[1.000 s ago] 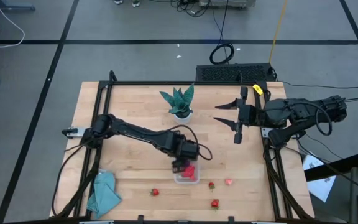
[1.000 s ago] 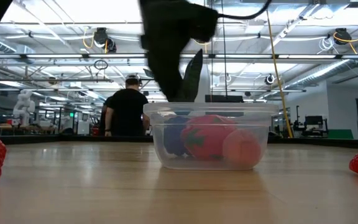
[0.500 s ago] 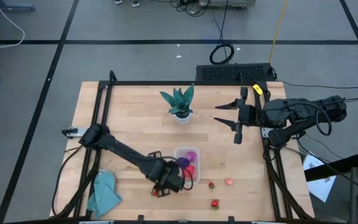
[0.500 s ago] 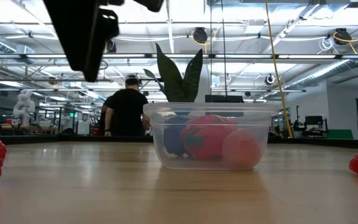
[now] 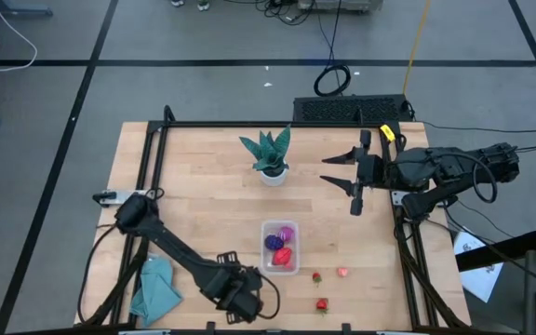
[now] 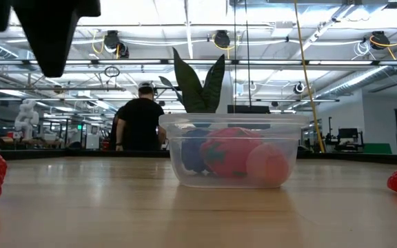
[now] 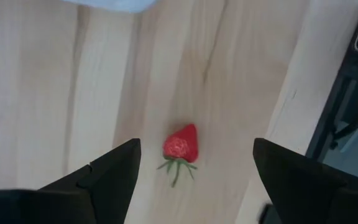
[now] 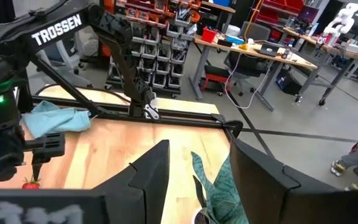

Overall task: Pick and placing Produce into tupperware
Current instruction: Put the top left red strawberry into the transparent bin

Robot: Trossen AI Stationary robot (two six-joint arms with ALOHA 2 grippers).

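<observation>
L tool [image 7: 194, 171] apart over strawberry [image 7: 181, 145]; teal cloth [image 5: 155, 287] nearby. R tool [image 8: 194, 180] apart, idle.

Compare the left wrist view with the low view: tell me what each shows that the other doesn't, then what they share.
Only the left wrist view shows the left gripper open, its fingers either side of a strawberry on the table, near the table's edge.

Only the low view shows the tupperware holding fruits, the potted plant behind it, and a person in the room beyond.

Both show the wooden table.
</observation>
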